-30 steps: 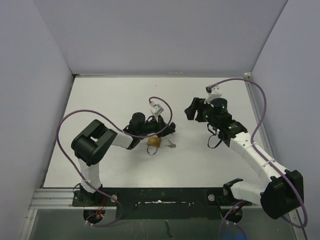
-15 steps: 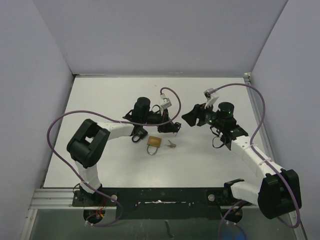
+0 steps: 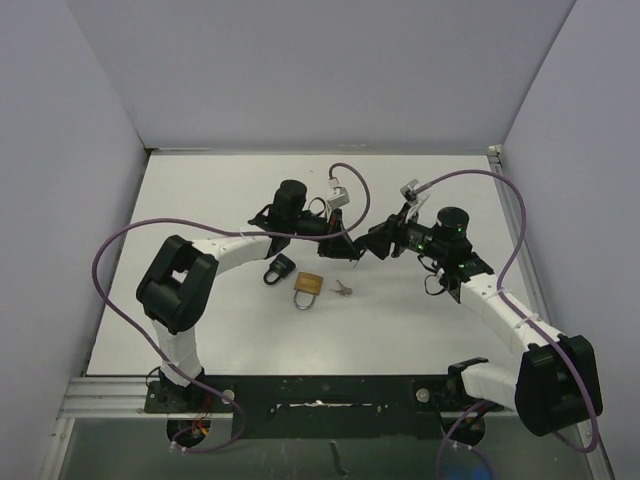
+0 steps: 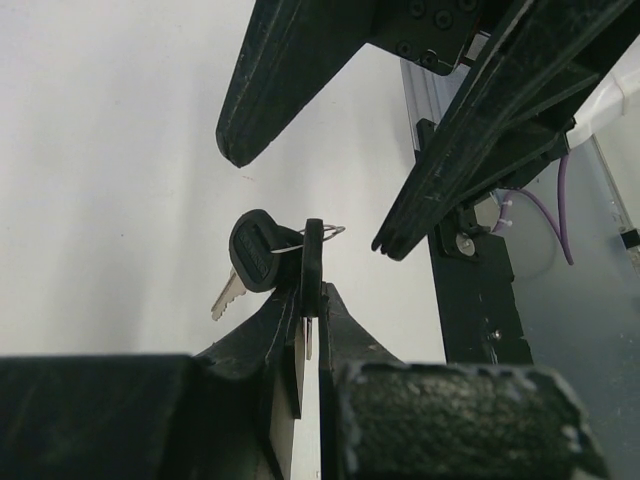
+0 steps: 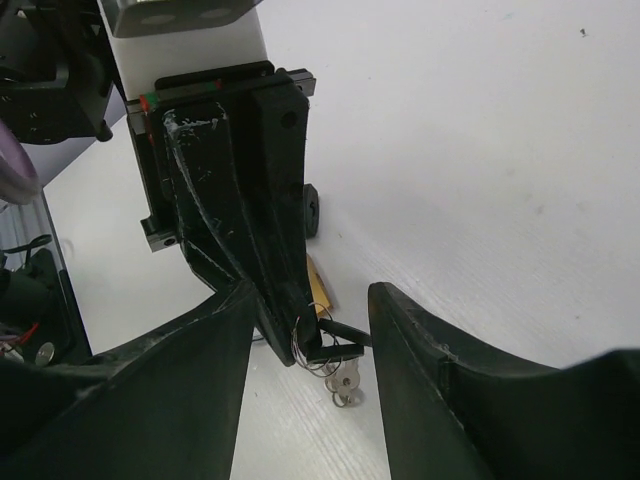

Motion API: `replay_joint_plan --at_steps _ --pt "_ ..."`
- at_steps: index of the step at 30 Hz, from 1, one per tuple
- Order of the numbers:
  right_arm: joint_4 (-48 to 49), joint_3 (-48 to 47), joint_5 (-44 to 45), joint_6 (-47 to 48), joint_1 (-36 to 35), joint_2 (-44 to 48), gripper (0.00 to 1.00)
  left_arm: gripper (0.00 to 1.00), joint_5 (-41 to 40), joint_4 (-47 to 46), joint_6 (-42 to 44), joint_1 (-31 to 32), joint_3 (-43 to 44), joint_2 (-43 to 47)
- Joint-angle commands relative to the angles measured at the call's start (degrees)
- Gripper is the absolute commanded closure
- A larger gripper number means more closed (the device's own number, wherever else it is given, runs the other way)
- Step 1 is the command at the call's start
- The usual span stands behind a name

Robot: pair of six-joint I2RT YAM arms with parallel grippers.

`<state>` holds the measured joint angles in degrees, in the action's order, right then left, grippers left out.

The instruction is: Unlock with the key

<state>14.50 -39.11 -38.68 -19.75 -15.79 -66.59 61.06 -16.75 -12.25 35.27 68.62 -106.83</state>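
The left claw [image 4: 310, 305] has risen higher above the table [image 3: 200, 200]. A second ago it sat low over the brass padlock [image 3: 308, 285]. It is clamped hard on a black-headed key [image 4: 312, 258], pinched edge-on at its fingertips. A wire ring [image 4: 330, 232] runs through the key's head, and a second black-headed key [image 4: 255, 250] dangles just left of the tips, blade down.

The padlock now lies flat on the table below and behind this claw, toward the arm bases, with nothing touching it. Whether its shackle is latched is too small to tell. A loose silver key [image 3: 343, 290] lies just beside the padlock on its right.

The right claw [image 5: 312, 300] has meanwhile come in from the right, so the two claws now meet tip to tip above the table. Its jaws are spread wide, one on either side of the left claw's fingertips and the key bunch. As far as the wrist views show, they touch neither.

I read this as a mid-air hand-over or regrip, with the right claw about to take the key. Unlocking has not begun, since the key is well apart from the padlock. The risk is that the right claw closes on the ring or the dangling key rather than the held head.
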Motion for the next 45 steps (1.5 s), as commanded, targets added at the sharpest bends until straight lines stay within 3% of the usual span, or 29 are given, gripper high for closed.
replay_joint_plan --at_steps 1,9,29,36,44,45 --pt "5.0 0.1 -3.0 0.6 -0.2 -1.0 0.51 1.00 2.6 0.2 -0.2 -0.3 3.6 -1.5" --pt "5.9 0.1 -3.2 0.5 -0.5 -3.6 0.60 1.00 1.4 -1.5 -2.2 0.1 3.8 -1.7" --pt "11.3 0.5 -6.7 -0.8 -0.6 -8.2 0.72 1.00 4.6 -7.8 -6.5 0.3 2.8 -1.2" --pt "11.4 0.1 -7.2 -0.7 -0.5 -9.0 0.99 1.00 4.6 -8.6 -7.5 0.1 2.9 -1.5" --pt "11.2 0.6 -4.2 -2.2 -0.3 -8.3 1.00 0.78 2.6 -11.3 -8.7 -0.2 0.6 -1.2" --pt "11.3 0.7 -3.7 -2.9 -0.2 -8.3 1.00 0.71 2.6 -12.2 -9.3 -0.2 0.2 -1.3"
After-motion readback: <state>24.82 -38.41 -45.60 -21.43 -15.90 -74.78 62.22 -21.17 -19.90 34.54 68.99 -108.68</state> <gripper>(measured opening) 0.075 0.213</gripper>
